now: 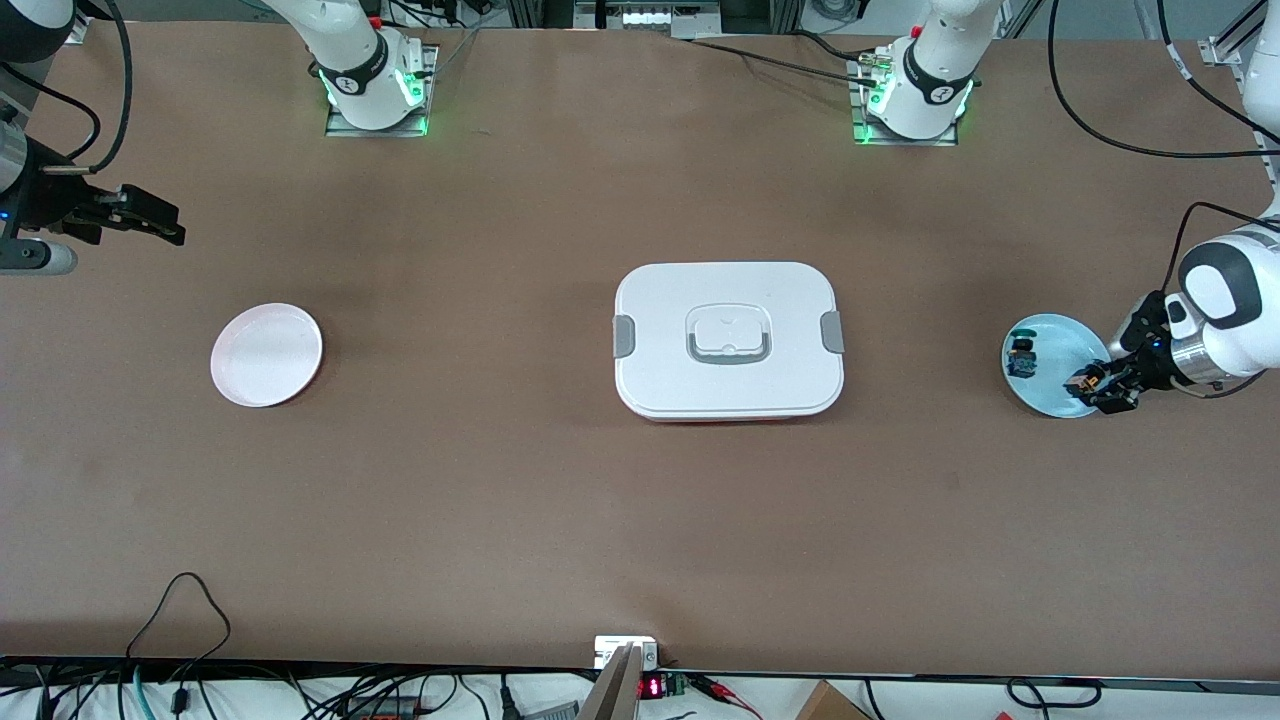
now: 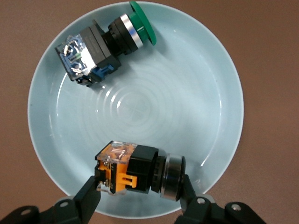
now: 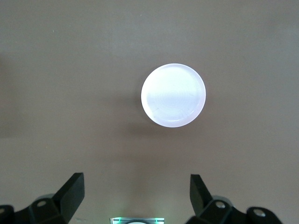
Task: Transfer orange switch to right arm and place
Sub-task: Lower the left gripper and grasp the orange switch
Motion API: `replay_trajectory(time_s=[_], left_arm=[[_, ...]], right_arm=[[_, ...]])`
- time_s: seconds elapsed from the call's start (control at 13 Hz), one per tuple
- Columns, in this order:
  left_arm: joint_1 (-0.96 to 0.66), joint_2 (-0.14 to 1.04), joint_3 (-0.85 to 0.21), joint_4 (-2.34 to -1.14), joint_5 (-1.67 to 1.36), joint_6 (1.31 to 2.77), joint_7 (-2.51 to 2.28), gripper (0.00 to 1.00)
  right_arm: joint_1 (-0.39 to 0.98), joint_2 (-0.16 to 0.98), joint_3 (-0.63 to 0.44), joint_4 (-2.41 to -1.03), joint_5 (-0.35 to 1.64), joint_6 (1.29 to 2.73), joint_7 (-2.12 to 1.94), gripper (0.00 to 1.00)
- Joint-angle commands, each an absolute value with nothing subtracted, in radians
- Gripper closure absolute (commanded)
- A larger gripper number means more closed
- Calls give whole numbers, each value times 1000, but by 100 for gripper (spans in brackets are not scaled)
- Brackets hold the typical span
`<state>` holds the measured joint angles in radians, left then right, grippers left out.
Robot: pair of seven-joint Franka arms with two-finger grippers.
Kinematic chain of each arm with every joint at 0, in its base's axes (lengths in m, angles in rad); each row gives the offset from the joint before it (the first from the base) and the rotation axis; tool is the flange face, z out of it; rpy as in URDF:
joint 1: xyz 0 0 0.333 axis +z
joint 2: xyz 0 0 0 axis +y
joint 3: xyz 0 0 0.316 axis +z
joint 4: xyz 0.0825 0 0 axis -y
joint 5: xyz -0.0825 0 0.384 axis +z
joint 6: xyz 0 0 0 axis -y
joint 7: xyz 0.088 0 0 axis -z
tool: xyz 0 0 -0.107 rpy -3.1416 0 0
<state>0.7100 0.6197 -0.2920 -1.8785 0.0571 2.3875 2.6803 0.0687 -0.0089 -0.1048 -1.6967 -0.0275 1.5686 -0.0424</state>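
The pickup step is in hand: the orange switch (image 2: 135, 170) is pinched between the left gripper (image 2: 140, 189) fingers, on the blue plate (image 2: 205, 70). A lift is called for next, toward the waiting right gripper (image 3: 135, 186), whose 2 fingers are spread, with the white plate (image 3: 173, 95) below it.

The left gripper (image 2: 140, 193) has its jaws clamped on the orange switch (image 2: 138, 169), one finger at its orange terminal end and the other at its metal-ringed end, on a pale blue plate (image 2: 196, 93). A green-capped switch (image 2: 105, 46) lies on its side near the plate's rim, well apart, on the same plate.
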Motion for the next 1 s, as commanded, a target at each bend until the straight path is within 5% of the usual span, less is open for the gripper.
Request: replay_trajectory(time_s=[0.0, 0.31, 0.93], left_arm=[[722, 617, -302, -1875, 64, 2392, 2704, 99], [736, 600, -302, -1865, 37, 2367, 2671, 100], [723, 595, -341, -1580, -202, 1814, 2469, 100]], right_arm=[[66, -14, -104, -1687, -17, 1552, -46, 0], [67, -14, -100, -1687, -17, 1552, -48, 0], [71, -14, -91, -1686, -17, 1531, -48, 0]])
